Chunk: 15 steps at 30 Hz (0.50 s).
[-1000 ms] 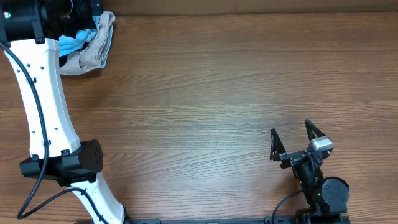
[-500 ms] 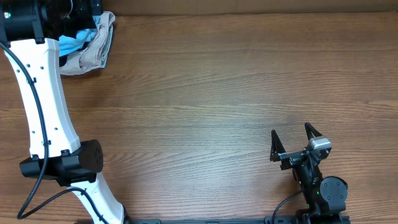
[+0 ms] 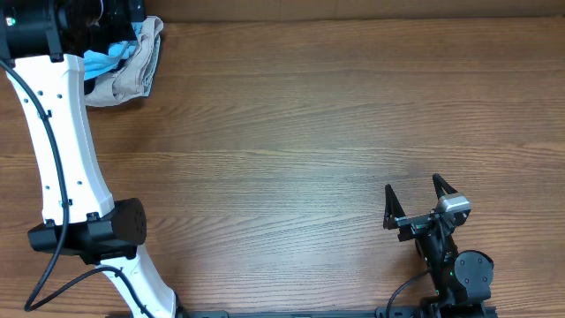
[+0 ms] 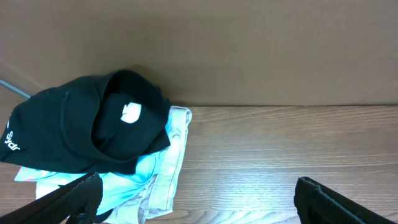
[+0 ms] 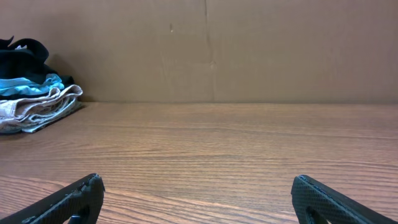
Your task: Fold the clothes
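Observation:
The black shirt (image 4: 87,124) with small white marks lies crumpled on top of a pile at the table's far left corner; in the right wrist view it shows far off at the left (image 5: 22,56). My left gripper (image 4: 196,202) is open and empty, hovering just in front of the pile, its left finger over the pile's near edge. In the overhead view the left arm hides the shirt, and the gripper's fingers are out of the picture. My right gripper (image 3: 415,196) is open and empty near the table's front right, far from the pile.
A light blue garment (image 4: 124,180) and a beige garment (image 4: 171,162) lie under the shirt; both show in the overhead view (image 3: 106,60) (image 3: 141,71). A brown cardboard wall (image 4: 249,50) stands along the table's far edge. The wooden table (image 3: 309,132) spreads between the arms.

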Available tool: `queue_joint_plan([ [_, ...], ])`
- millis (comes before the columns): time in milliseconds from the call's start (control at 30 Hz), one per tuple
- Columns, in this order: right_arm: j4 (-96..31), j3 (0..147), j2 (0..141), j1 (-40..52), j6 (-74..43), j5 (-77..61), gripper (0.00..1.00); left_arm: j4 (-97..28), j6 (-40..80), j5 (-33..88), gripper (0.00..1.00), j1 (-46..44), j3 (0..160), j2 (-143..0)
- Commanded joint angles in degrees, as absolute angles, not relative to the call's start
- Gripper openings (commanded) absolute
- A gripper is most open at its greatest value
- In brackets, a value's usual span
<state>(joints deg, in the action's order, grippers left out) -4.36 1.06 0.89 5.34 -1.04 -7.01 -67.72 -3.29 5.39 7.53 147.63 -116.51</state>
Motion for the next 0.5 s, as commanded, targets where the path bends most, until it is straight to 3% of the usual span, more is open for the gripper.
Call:
queue_joint_plan([
  [0, -4.2, 0.5, 0.2, 5.6, -0.6, -6.2, 1.0, -67.5, -2.5, 5.8, 1.0, 7.6, 147.4, -116.9],
  [300, -4.2, 0.5, 0.2, 5.6, -0.6, -6.2, 1.0, -69.2, -2.6, 5.6, 1.0, 7.3, 144.6, -111.8],
  [467, -4.2, 0.5, 0.2, 5.6, -0.6, -6.2, 1.0, -69.1, -2.6, 5.6, 1.0, 7.5, 128.9, -97.8],
])
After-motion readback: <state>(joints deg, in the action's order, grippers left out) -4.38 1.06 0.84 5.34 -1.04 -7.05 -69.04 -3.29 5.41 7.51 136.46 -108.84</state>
